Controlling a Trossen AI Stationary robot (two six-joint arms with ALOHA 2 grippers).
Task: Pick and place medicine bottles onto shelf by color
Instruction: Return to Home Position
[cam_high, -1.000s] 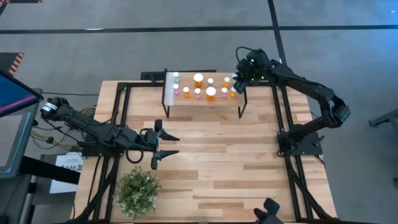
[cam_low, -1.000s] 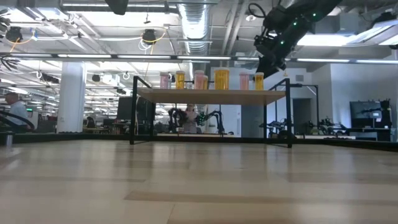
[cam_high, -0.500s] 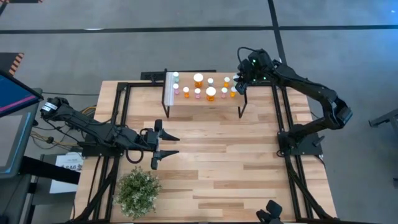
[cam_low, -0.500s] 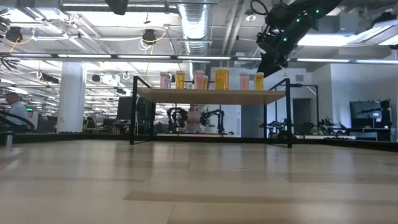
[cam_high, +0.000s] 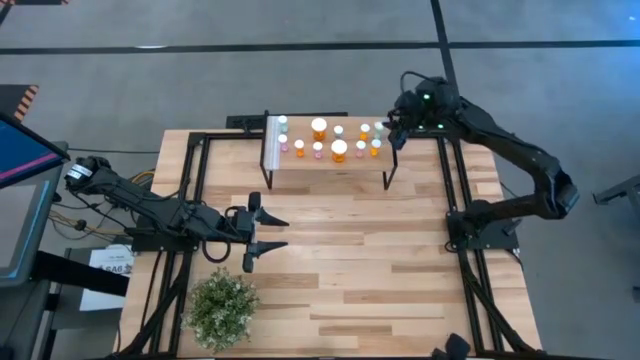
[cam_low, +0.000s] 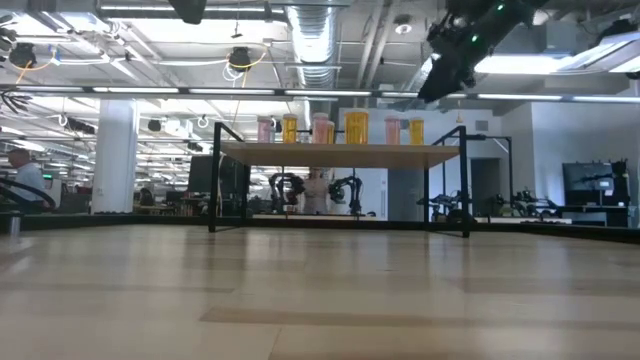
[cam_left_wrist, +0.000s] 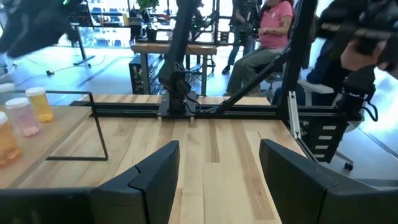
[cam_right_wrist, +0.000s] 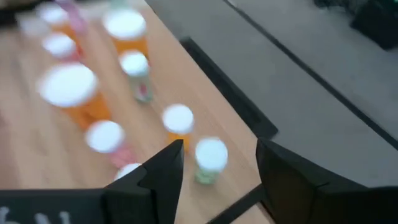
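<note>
The wooden tabletop (cam_high: 350, 250) was seen bare across its middle, so that nothing was left there to be picked. At its far edge the shelf (cam_high: 322, 166) was raised on thin black legs, and all the medicine bottles (cam_high: 339, 150) in view had been stood upright on its plank in loose rows, white caps up. Whether they were grouped by colour could not be settled from above.

A green plant (cam_high: 222, 308) was kept at the near left corner, well apart from the work.

The right end effector (cam_high: 394, 130) was held above the right end of the shelf, fingers spread and nothing between them. Directly below it a blue-green bottle (cam_right_wrist: 210, 158) was standing free, touched by neither finger. From this, placing was judged complete and a retreat to the rest pose was taken as the step in hand.

The left end effector (cam_high: 283, 232) was parked high over the left of the tabletop, its fingers likewise spread and empty, since no bottle remained on its side.
</note>
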